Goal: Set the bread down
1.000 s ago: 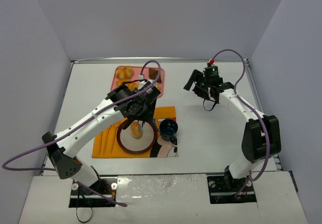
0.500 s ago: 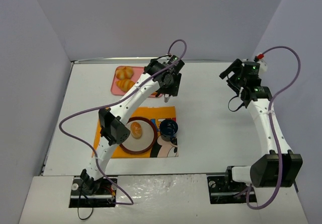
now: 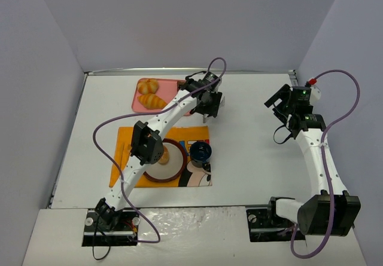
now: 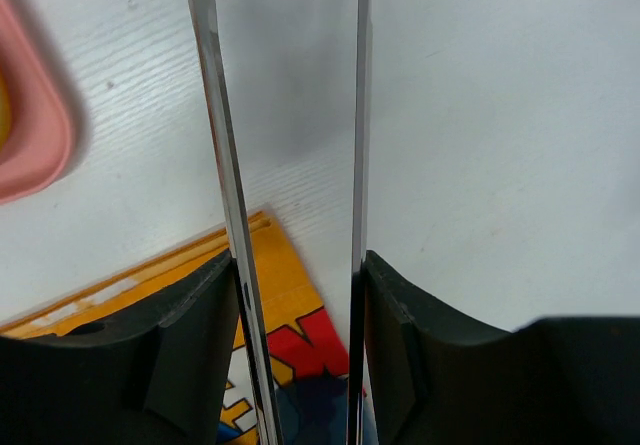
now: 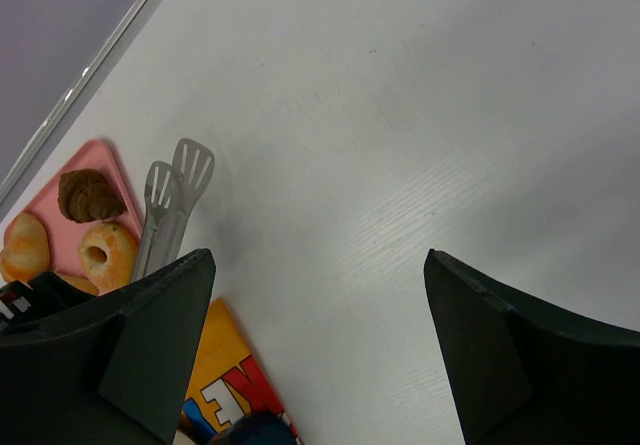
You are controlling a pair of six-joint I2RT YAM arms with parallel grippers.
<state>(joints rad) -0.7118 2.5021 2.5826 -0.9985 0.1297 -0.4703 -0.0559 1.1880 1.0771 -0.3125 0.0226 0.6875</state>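
A small golden bun, the bread (image 3: 163,156), lies on a white plate with a dark red rim (image 3: 177,169), partly hidden by my left arm's elbow. My left gripper (image 3: 209,104) (image 4: 298,265) is at the far side next to the pink tray (image 3: 139,104) and is shut on metal tongs (image 4: 226,165). The tongs' tips (image 5: 178,180) are apart and hold nothing. My right gripper (image 3: 280,106) (image 5: 320,265) is open and empty, above bare table at the right.
The pink tray (image 5: 95,160) holds golden pastries (image 3: 149,94), a ring doughnut (image 5: 106,251) and a brown pastry (image 5: 88,195). The plate stands on an orange cartoon placemat (image 3: 124,152) beside a dark blue cup (image 3: 200,152). Walls enclose the table.
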